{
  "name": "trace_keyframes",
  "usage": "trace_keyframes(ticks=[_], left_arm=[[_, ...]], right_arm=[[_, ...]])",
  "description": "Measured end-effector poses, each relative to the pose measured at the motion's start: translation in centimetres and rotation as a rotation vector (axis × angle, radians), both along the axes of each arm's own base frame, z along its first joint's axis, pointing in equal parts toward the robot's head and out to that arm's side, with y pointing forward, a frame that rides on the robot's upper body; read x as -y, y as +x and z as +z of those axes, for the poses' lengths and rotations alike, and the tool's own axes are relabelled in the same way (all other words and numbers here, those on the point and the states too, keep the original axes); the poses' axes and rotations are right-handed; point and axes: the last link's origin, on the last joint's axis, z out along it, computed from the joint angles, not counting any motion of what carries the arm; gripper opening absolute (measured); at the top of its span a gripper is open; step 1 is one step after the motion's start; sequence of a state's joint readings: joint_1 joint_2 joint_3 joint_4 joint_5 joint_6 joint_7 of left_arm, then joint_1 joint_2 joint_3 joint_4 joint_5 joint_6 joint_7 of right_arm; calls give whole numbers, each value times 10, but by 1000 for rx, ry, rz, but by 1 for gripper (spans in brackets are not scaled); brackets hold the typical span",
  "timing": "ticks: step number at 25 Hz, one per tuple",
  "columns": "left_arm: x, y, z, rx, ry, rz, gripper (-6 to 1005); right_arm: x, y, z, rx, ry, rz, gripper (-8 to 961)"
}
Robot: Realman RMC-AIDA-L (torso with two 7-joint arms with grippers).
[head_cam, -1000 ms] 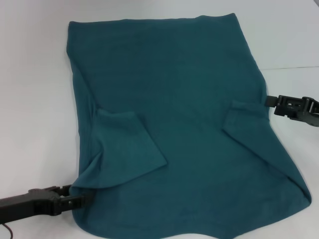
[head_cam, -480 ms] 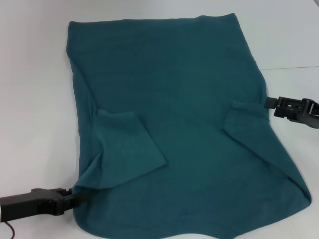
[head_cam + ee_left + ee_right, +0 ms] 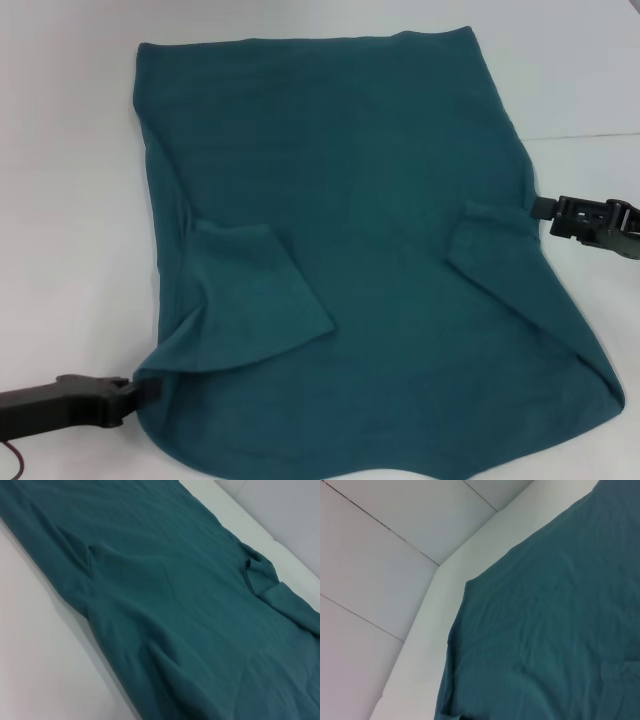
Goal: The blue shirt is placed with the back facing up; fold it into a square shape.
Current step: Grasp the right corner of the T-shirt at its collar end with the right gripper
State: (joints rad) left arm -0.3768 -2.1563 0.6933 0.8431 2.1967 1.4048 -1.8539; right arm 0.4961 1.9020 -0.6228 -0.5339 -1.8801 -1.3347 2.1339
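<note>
While the blue shirt (image 3: 370, 260) is lying back-up across the white tabletop (image 3: 70, 200), both sleeves are already sitting folded inward onto its body. The left pincer (image 3: 135, 392) is now resting at the shirt's near left edge, having drawn back outward over the last second; the cloth it was reaching under a second ago is now bunched between its fingers. It is closing and almost clenched. The right pincer (image 3: 538, 207) is holding position at the right edge beside the folded sleeve, unmoved, and whether it is clenched or released cannot be told from these views. In my judgement, the sleeve stage is finishing on the left, and the lengthwise fold toward a square is still outstanding.
</note>
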Motion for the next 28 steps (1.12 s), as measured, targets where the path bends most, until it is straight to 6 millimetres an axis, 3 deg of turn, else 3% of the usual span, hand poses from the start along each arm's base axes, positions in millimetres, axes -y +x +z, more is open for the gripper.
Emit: trace_keyframes(ticks=[6, 28], left_arm=[[4, -7, 14, 6, 42, 35, 3], [39, -32, 48, 43, 130, 111, 3]], right_arm=[[2, 2, 1, 2, 1, -4, 699], [34, 29, -3, 9, -82, -97, 700]])
